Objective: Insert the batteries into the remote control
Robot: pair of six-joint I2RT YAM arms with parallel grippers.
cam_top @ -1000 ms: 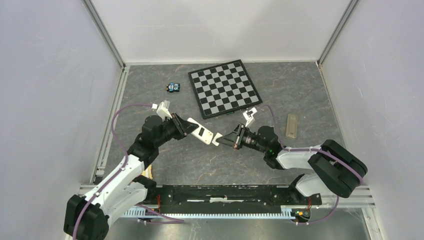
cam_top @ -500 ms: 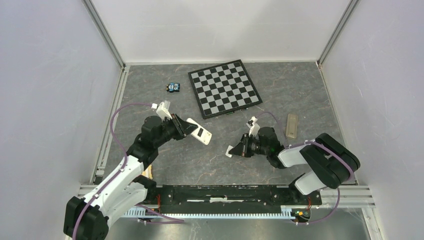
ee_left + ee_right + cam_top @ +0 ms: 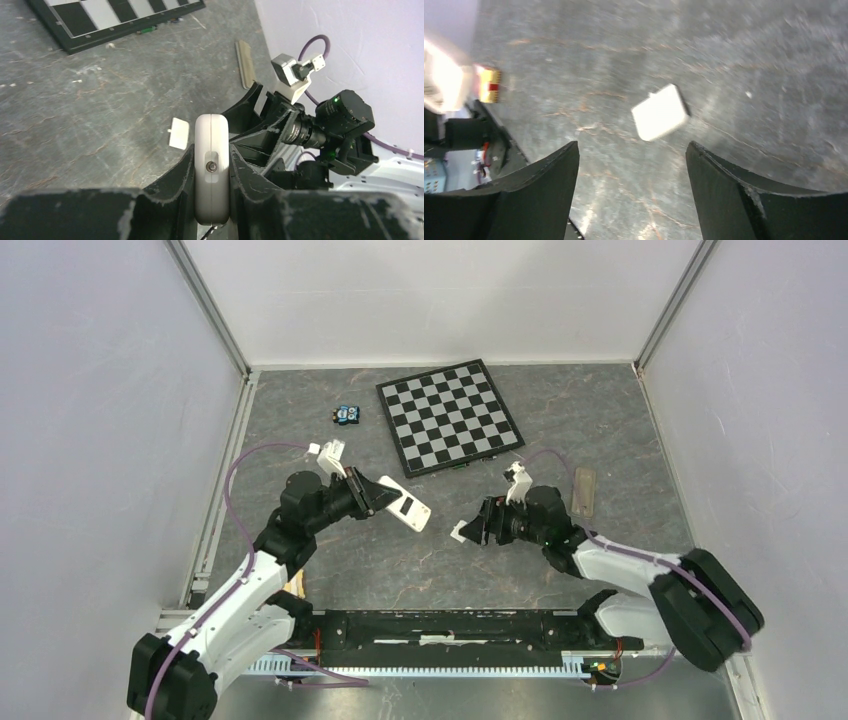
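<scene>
My left gripper [image 3: 383, 496] [image 3: 212, 152] is shut on the remote control [image 3: 407, 507] [image 3: 212, 165] and holds it above the table. The remote is a white slab. In the top view its upper face shows a dark rectangular slot; no buttons show. My right gripper [image 3: 474, 527] [image 3: 631, 143] hangs open just right of it, with nothing between its fingers. A small white cover piece [image 3: 458, 532] [image 3: 179, 133] [image 3: 660, 112] lies on the table beyond the right fingertips. The batteries [image 3: 347, 414] lie side by side at the back left, far from both grippers.
A checkerboard [image 3: 450, 416] [image 3: 100, 20] lies at the back centre. A flat tan slab [image 3: 583, 490] [image 3: 245, 62] rests on the table right of the right wrist. White walls close in the table on three sides.
The right gripper was shut on the white piece at the remote's end. It pulled the piece off to the right and has opened, leaving it on the table. The left arm has hardly moved.
</scene>
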